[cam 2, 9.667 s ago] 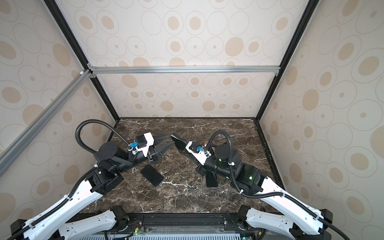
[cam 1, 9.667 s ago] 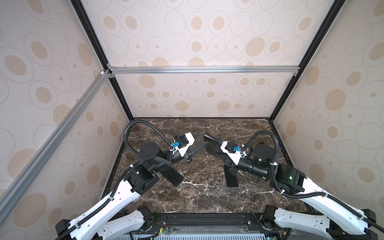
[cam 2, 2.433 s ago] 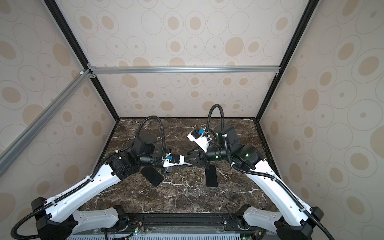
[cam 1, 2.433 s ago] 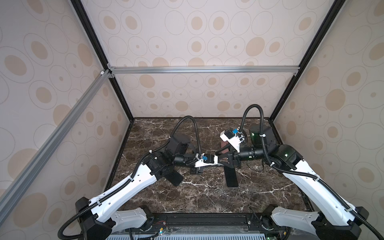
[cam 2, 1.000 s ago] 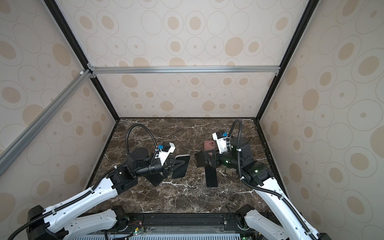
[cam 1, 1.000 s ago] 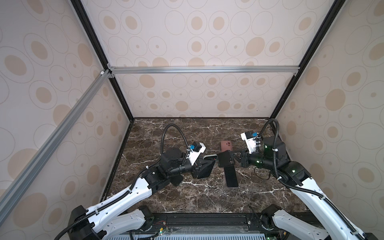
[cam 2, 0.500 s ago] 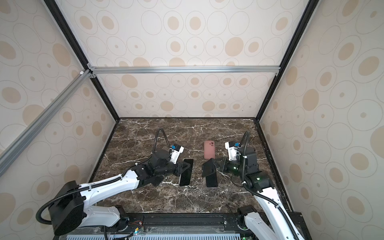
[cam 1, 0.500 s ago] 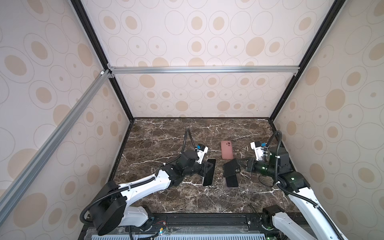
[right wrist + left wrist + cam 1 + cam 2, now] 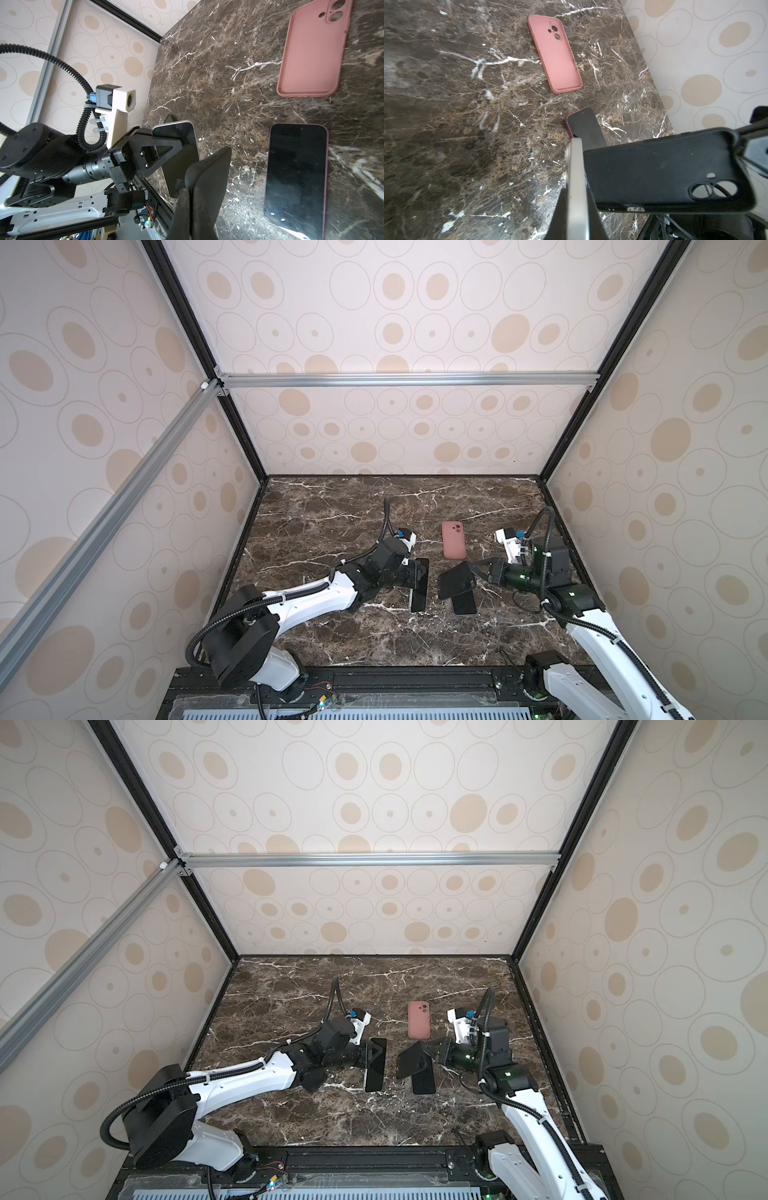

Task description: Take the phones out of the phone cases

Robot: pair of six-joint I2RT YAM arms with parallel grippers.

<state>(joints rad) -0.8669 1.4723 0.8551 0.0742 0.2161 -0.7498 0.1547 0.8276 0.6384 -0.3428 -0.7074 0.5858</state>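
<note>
My left gripper [image 9: 415, 574] is shut on a phone [image 9: 419, 587] with a black screen and a pale silver rim, held low over the marble. In the left wrist view the phone [image 9: 576, 182] shows edge-on between the jaws. To its right, my right gripper [image 9: 478, 568] is shut on an empty black phone case [image 9: 455, 581], tilted above the table and apart from the phone. The black case [image 9: 664, 176] shows its camera cutout; in the right wrist view the black case [image 9: 207, 176] is edge-on in my right gripper [image 9: 193, 203].
A second phone [image 9: 297, 164] with a purple rim lies screen-up on the marble table [image 9: 332, 522], partly under the held case. An empty pink case [image 9: 453, 539] lies flat behind it. Patterned walls enclose the table on three sides.
Over the last second both arms dropped toward the table. The left gripper carried the phone right and down; the right gripper lowered the black case. Phone and case stay apart.
</note>
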